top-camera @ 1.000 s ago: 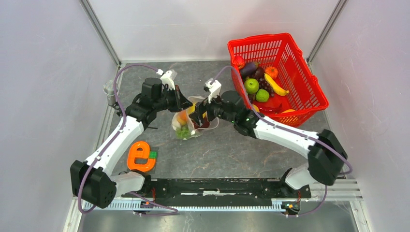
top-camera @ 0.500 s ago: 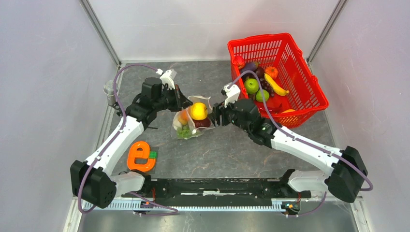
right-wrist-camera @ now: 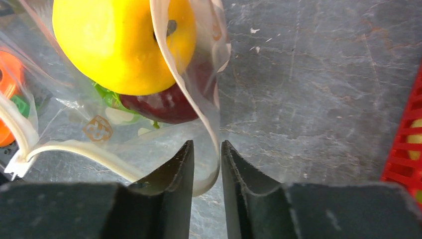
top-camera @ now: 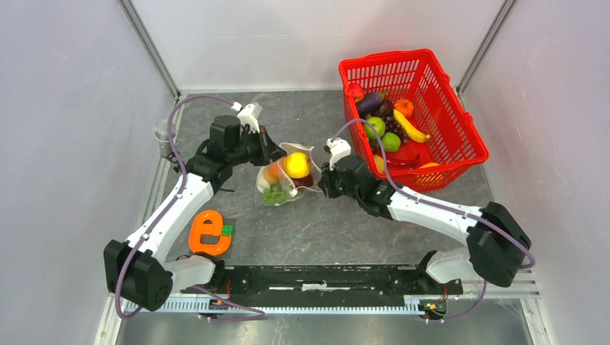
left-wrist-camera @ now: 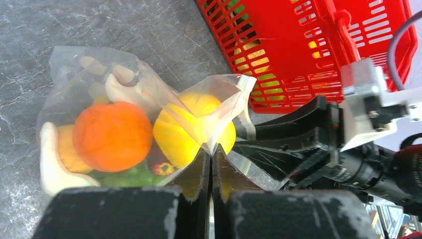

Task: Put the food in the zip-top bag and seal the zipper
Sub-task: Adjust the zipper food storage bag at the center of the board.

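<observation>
The left gripper point(left-wrist-camera: 210, 162) has its two black fingers pressed flat together on one lip of the clear, floppy, white-dotted zip-top bag point(left-wrist-camera: 94, 64), holding the mouth up. The right gripper point(right-wrist-camera: 207, 164) has its fingers nearly together, a narrow gap showing, with the opposite lip of film running into that gap; whether it already clamps the film I cannot tell. The bag lies on the grey marbled table point(top-camera: 324, 230) between the two arms, just left of the red mesh plastic basket point(top-camera: 431, 72), which holds more toy food. Inside the bag sit a glossy yellow round fruit point(left-wrist-camera: 186, 129) at the mouth, an orange round fruit point(left-wrist-camera: 112, 135), a dark red piece point(right-wrist-camera: 164, 104) and something green point(left-wrist-camera: 129, 177). The film looks light, slippery and limp, so it will likely fold unless both lips are held taut. The whitish press-strip zipper point(right-wrist-camera: 79, 147) along the mouth seems the stiffest part and the best place to take hold.
</observation>
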Available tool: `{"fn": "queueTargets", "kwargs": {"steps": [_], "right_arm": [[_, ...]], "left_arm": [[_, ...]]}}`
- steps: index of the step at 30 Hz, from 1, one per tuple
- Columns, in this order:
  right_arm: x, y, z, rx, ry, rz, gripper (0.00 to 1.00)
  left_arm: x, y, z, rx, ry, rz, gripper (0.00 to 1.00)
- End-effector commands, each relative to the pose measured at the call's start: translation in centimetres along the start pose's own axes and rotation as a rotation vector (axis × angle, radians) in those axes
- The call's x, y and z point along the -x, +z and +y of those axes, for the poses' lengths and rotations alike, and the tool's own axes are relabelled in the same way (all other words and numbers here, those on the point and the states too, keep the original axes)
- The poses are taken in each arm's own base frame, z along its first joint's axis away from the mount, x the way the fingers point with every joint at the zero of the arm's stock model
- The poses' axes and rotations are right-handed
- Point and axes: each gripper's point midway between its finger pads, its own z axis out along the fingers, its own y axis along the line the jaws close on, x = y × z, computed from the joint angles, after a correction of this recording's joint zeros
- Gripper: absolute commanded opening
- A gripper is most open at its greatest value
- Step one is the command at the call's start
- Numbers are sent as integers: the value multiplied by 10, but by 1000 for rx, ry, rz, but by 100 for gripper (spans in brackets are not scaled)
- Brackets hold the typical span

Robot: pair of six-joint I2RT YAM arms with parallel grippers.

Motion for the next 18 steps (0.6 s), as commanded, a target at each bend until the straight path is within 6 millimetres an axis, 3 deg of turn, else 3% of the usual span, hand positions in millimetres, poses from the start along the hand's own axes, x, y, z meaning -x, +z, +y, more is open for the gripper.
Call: {"fn": "queueTargets", "kwargs": {"steps": [1,5,8,11,14,18], "right_arm": [[26,11,22,68,37,-49,17],[69,-2,27,74,-13,-146,0],[116,-21,42,119,-77,-236,0],[144,-37,51,142,-133,-270,0],[158,-43,52,143,-173,-279,0],[155,-42,57,169,-224,-220,0]], "left_arm": [[29,-12,-22,-55,5,-117,3],[26,-17,-19,-35,15,-119,4],[25,-20,-17,-19,31,-109,6],[24,-24,-16,5,63,-77,11],[24,-32,-17,16,86,-60,15],[26,-44,-27,-11,107,-83,20]]}}
